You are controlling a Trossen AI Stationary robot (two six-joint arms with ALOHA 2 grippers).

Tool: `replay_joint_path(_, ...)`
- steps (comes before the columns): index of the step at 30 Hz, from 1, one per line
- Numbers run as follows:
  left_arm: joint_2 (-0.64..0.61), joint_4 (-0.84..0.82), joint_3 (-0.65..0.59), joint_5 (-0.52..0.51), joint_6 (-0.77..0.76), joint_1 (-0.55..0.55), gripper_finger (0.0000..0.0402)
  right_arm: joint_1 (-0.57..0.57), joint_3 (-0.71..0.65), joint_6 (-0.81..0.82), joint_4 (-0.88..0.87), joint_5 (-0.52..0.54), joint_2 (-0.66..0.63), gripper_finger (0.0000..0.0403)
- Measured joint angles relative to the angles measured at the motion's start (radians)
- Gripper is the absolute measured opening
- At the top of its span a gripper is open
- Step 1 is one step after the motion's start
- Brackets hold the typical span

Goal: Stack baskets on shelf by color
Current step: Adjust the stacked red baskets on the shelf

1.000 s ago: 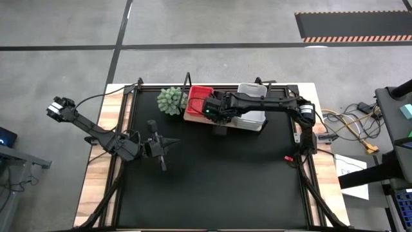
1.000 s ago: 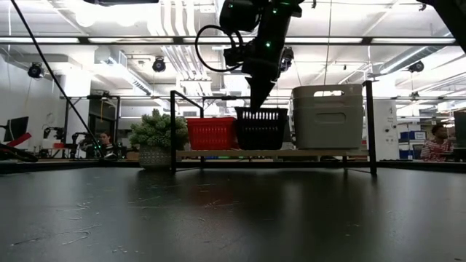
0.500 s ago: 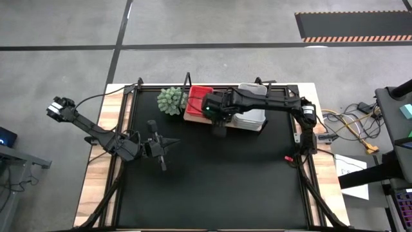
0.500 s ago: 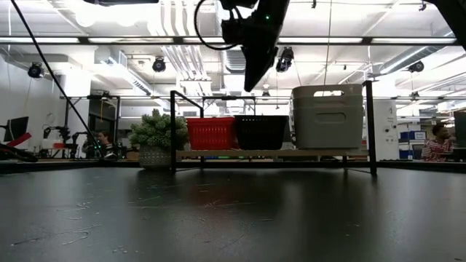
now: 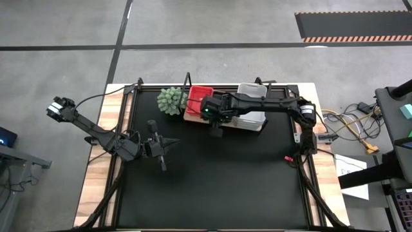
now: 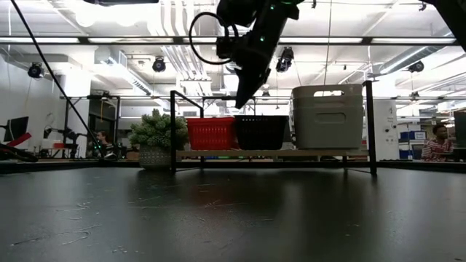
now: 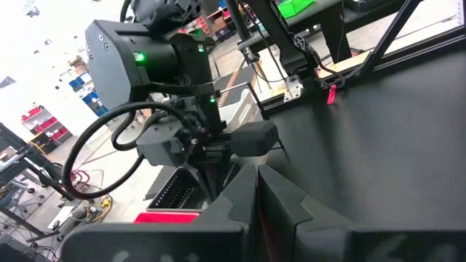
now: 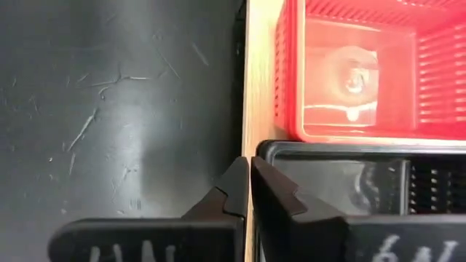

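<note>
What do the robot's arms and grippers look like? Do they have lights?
Both arms are dark, black and grey, built from chunky jointed segments. The right gripper ends in two dark fingers with stepped, toothed inner edges, and so does the left gripper. The right arm's wrist carries small green lights and a looping black cable.

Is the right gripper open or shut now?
Shut: the right gripper has its dark fingers pressed together, empty, above the black plastic basket.

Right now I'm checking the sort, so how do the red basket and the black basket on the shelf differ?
The red basket is bright red and sits beside the plant; the black basket is dark and stands next to the white basket. Both rest upright on the shelf at similar height.
</note>
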Motion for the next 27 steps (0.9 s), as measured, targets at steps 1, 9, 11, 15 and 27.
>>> replay_joint_path(1,0.000,0.000,0.000,0.000,0.001,0.000,0.0000,-0.001,0.000,0.000,0.001,0.001,0.000,0.0009)
replay_joint_path(9,0.000,0.000,0.000,0.000,0.004,0.000,0.0000,-0.014,-0.036,0.003,0.161,0.028,0.004,0.0009)
replay_joint_path(11,0.000,0.000,0.000,0.000,0.002,0.000,0.0000,-0.022,-0.053,0.002,0.182,0.028,0.006,0.0009)
replay_joint_path(15,0.000,0.000,0.000,0.000,0.002,0.000,0.0000,-0.042,-0.072,0.025,0.188,0.028,0.006,0.0009)
replay_joint_path(27,0.000,0.000,0.000,0.000,0.001,0.000,0.0000,-0.052,-0.087,0.044,0.186,0.024,0.003,0.0009)
